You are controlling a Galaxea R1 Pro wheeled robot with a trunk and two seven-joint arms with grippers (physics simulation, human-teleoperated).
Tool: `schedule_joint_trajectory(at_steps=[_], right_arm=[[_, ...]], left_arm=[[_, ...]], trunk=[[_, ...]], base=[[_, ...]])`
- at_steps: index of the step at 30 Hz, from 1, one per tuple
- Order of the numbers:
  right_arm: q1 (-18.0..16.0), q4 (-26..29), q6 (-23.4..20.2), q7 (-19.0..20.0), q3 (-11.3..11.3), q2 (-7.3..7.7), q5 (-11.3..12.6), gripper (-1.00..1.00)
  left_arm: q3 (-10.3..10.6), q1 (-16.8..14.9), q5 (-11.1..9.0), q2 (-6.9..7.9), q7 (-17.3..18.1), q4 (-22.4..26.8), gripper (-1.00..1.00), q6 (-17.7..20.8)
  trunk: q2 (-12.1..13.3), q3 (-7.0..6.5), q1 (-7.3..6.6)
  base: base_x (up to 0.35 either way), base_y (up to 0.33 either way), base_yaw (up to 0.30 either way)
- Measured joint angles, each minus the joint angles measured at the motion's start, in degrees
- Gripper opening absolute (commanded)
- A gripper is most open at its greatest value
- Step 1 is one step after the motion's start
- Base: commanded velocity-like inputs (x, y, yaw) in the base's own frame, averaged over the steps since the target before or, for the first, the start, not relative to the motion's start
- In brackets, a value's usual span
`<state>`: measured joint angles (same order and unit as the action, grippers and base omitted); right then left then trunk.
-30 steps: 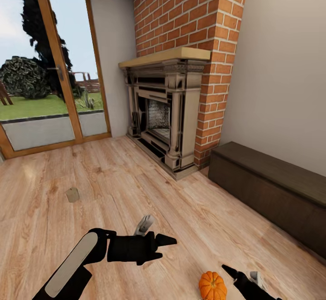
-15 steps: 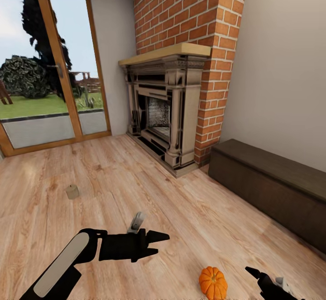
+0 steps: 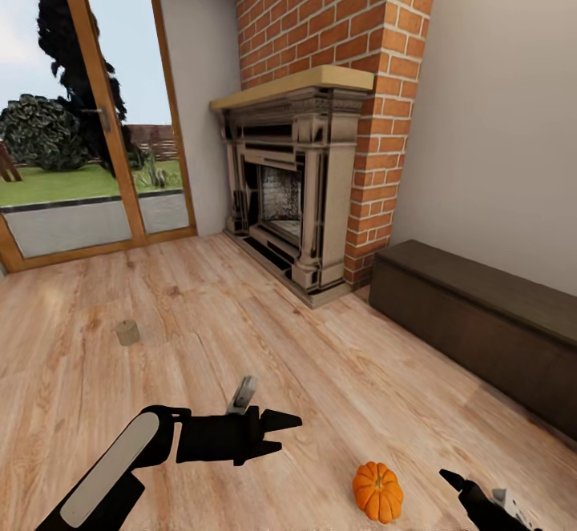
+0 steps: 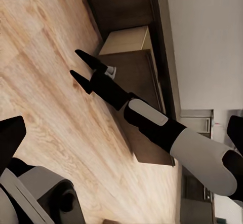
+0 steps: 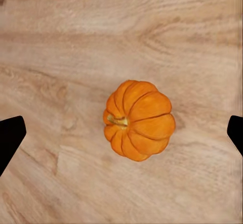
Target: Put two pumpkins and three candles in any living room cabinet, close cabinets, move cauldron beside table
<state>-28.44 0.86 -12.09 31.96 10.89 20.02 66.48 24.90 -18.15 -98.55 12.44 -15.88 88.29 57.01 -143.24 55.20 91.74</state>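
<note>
The right gripper (image 5: pixel 121 133) hangs with jaws wide apart above the small bright-orange ribbed pumpkin (image 3: pixel 377 491) on the pale wooden floor (image 3: pixel 200 331). It looks ready to pick it up: next, descend and close. The left gripper (image 3: pixel 276 427) is held open and empty.

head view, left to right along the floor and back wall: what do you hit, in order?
glass door → candle → left gripper → fireplace → pumpkin → right gripper → cabinet
</note>
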Motion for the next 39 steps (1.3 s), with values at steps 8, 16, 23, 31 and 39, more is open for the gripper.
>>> schedule_joint_trajectory(at_steps=[8,16,23,31,39], right_arm=[[0.0,0.08,0.55,-0.03,0.27,0.0,-0.28,1.0],[-0.01,0.12,0.64,0.75,0.48,0.0,-0.52,1.0],[-0.01,0.12,0.63,1.09,0.56,0.0,-0.63,1.0],[-0.01,0.12,0.63,1.79,0.62,0.0,-0.64,1.0],[-0.01,0.17,0.66,1.89,0.67,0.0,-0.65,1.0]], left_arm=[[0.01,0.0,0.05,-0.15,0.0,0.0,1.0,-0.05],[0.0,0.0,0.05,-0.1,0.0,-0.08,1.0,-0.05],[0.02,0.0,0.05,-0.21,-0.06,-0.09,1.0,-0.05],[0.09,0.0,0.13,-0.25,-0.09,-0.1,1.0,-0.05],[0.09,0.0,0.1,-0.23,0.03,0.01,1.0,-0.02]], trunk=[[-0.11,1.77,0.21],[-0.22,3.55,0.41],[-0.31,5.1,0.59],[-0.42,6.87,0.8],[-0.53,8.65,1.0]], base=[[0.0,0.0,0.0],[0.0,0.0,0.0],[0.0,0.0,0.0],[0.0,0.0,0.0],[0.0,0.0,0.0]])
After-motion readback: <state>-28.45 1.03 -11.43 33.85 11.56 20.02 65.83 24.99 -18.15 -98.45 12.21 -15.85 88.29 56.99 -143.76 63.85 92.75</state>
